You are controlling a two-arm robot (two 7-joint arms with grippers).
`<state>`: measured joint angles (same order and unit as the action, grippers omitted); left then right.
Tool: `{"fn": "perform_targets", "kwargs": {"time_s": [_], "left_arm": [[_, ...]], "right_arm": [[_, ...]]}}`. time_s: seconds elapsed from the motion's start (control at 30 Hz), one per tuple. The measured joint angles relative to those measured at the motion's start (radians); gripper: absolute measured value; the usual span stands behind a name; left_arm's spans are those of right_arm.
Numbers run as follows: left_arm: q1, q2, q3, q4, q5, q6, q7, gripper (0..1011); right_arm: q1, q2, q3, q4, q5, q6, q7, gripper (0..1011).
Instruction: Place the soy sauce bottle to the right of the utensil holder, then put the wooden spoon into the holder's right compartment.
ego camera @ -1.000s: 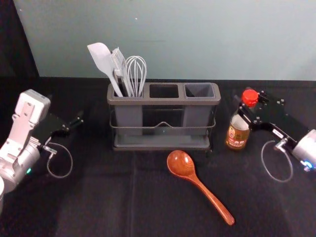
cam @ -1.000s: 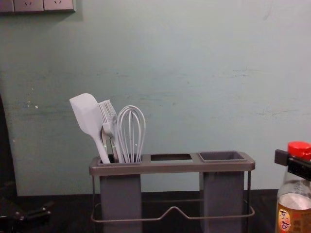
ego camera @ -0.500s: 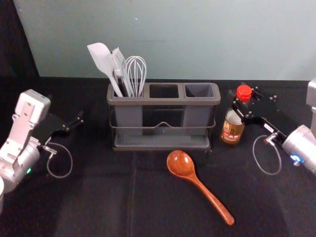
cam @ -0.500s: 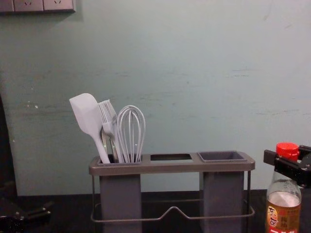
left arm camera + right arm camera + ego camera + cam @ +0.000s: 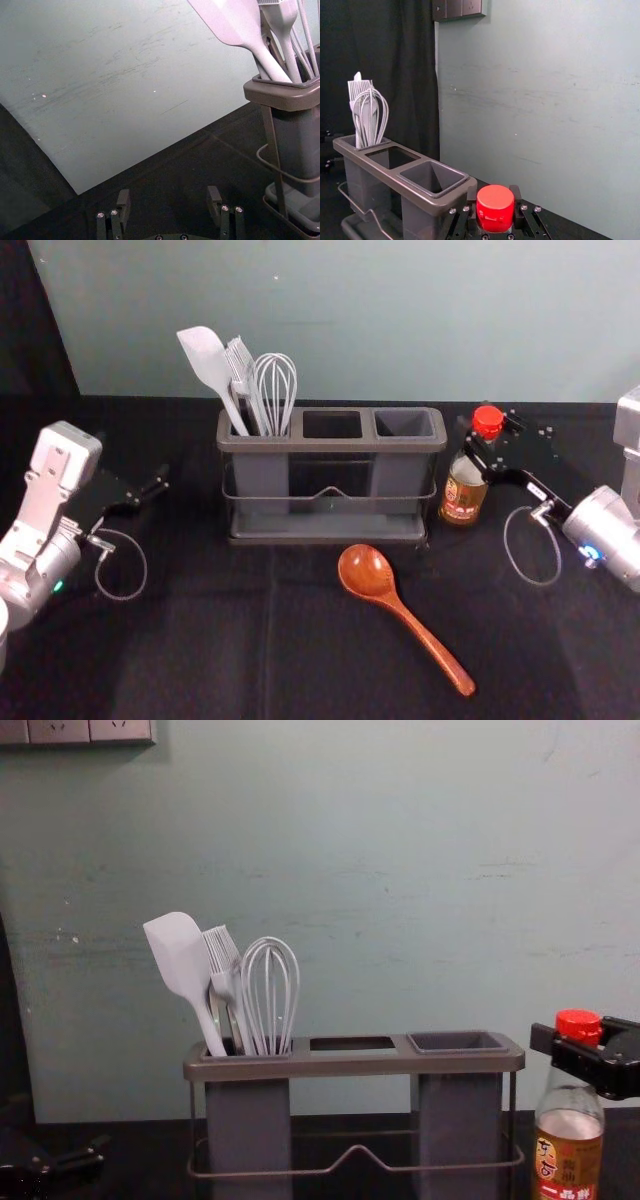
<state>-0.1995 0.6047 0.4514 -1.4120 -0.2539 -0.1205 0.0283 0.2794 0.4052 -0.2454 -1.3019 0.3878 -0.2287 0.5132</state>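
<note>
Gripping the soy sauce bottle (image 5: 463, 490) around the neck, the right gripper (image 5: 483, 439) stands in the head view just to the right of the utensil holder (image 5: 330, 445). Bringing it further inward could knock the holder's end and jar the utensils (image 5: 262, 390) in its left compartment. The wooden spoon (image 5: 410, 617) lies in front of the holder, handle slanting toward the right; an arm drawn back too low might nudge it.

The left wrist view has the left gripper idle at the left side, fingers parted, nothing between them.

In the right wrist view, fingers flank the red cap (image 5: 495, 207), near the right compartment (image 5: 433, 178). Opening them unevenly might drag the bottle over.

In the chest view the bottle looks nearly upright. I can't tell whether its base touches the table; releasing too high would risk a topple.
</note>
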Motion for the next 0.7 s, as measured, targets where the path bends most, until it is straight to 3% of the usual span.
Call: {"fn": "perform_targets", "kwargs": {"time_s": [0.6,0.7], "left_arm": [[0.000,0.000,0.000,0.000,0.000,0.000,0.000,1005],[0.000,0.000,0.000,0.000,0.000,0.000,0.000,1005]], "right_arm": [[0.021,-0.010,-0.013,0.028,-0.005,0.000,0.007,390],[0.021,-0.010,-0.010,0.028,-0.003,-0.001,0.007,483]]}}
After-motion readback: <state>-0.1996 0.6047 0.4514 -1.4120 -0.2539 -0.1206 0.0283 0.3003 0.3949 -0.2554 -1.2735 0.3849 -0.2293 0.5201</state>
